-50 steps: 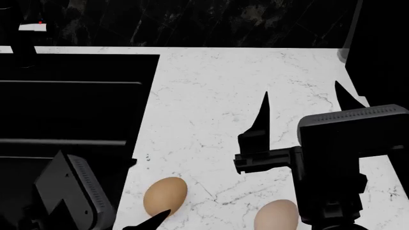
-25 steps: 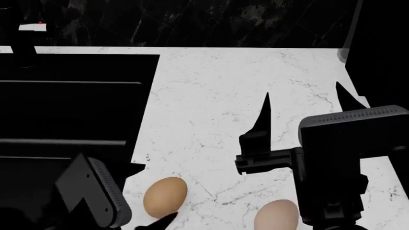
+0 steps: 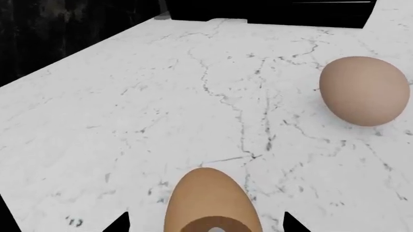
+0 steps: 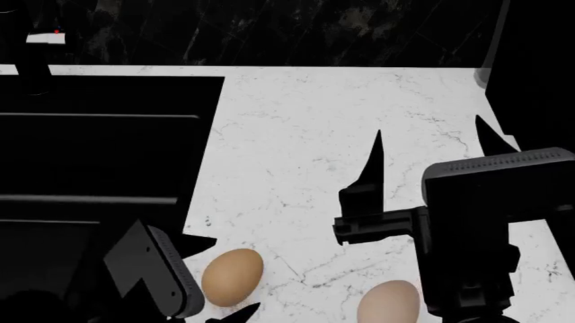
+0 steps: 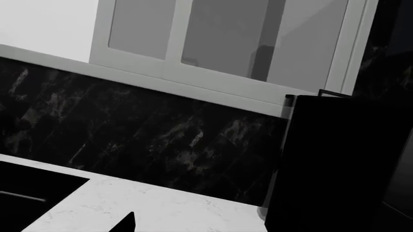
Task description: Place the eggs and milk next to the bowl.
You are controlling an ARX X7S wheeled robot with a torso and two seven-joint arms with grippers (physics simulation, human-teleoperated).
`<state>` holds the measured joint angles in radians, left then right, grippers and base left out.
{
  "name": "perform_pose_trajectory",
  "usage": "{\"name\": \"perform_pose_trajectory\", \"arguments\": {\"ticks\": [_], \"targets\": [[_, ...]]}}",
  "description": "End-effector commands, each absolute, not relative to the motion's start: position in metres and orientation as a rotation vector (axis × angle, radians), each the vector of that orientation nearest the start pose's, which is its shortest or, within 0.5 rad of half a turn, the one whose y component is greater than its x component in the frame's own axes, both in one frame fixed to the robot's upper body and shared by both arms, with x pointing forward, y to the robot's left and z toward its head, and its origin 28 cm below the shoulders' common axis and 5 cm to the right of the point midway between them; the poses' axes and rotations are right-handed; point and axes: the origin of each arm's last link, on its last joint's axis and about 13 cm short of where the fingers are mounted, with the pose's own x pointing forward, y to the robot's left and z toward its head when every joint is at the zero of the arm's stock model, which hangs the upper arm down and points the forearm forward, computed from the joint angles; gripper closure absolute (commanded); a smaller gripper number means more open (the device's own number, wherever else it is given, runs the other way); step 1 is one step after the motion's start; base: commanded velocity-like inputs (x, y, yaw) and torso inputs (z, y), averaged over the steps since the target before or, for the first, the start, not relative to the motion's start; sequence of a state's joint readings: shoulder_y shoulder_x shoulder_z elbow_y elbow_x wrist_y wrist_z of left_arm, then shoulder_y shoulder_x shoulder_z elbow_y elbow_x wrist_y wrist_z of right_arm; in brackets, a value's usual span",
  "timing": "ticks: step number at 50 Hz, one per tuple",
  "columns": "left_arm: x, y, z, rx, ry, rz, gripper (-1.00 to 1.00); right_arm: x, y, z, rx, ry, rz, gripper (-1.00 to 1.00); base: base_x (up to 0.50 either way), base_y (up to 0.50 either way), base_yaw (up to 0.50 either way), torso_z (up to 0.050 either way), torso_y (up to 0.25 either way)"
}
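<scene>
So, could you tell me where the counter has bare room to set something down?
The marble counter is bare between the black backsplash and the right gripper. The near edge is crowded: tan egg, paler egg and left gripper.

Flat, even sim lighting, no clear light source. White marble counter (image 4: 359,121) rendered bright; black backsplash (image 5: 161,140) and arms were near-featureless dark, detail lost. Eggs cast only faint contact shadows. Edges sharp w/ jagged aliasing, no motion blur, no glare. Tan egg (image 3: 213,203) looked stretched, v. close to left wrist lens.
</scene>
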<state>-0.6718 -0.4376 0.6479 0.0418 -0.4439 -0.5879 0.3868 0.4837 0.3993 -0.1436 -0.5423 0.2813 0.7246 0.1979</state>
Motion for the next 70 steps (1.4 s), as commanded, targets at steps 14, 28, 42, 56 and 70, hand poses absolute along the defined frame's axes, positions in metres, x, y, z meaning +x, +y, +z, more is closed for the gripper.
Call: {"name": "perform_pose_trajectory", "arguments": {"ticks": [14, 28, 42, 56, 70], "targets": [[0.306, 0.201, 0.121, 0.287, 0.205, -0.889, 1.00, 0.258, -0.136, 0.189, -0.204, -0.256, 0.018, -1.00, 0.00, 0.00, 0.00, 0.000, 0.000], [0.304, 0.203, 0.129, 0.246, 0.162, -0.867, 1.00, 0.249, -0.129, 0.195, -0.167, -0.235, 0.009, -1.00, 0.00, 0.00, 0.00, 0.000, 0.000], [0.309, 0.205, 0.151, 0.175, 0.057, -0.788, 1.00, 0.225, -0.096, 0.199, -0.062, -0.109, 0.065, -1.00, 0.00, 0.00, 0.00, 0.000, 0.000], [0.312, 0.215, 0.185, 0.093, -0.104, -0.663, 1.00, 0.217, -0.079, 0.193, -0.034, 0.017, 0.019, -1.00, 0.00, 0.00, 0.00, 0.000, 0.000], [0.317, 0.226, 0.198, 0.045, -0.167, -0.583, 1.00, 0.209, -0.059, 0.186, 0.046, 0.126, -0.081, -1.00, 0.00, 0.00, 0.00, 0.000, 0.000]]}}
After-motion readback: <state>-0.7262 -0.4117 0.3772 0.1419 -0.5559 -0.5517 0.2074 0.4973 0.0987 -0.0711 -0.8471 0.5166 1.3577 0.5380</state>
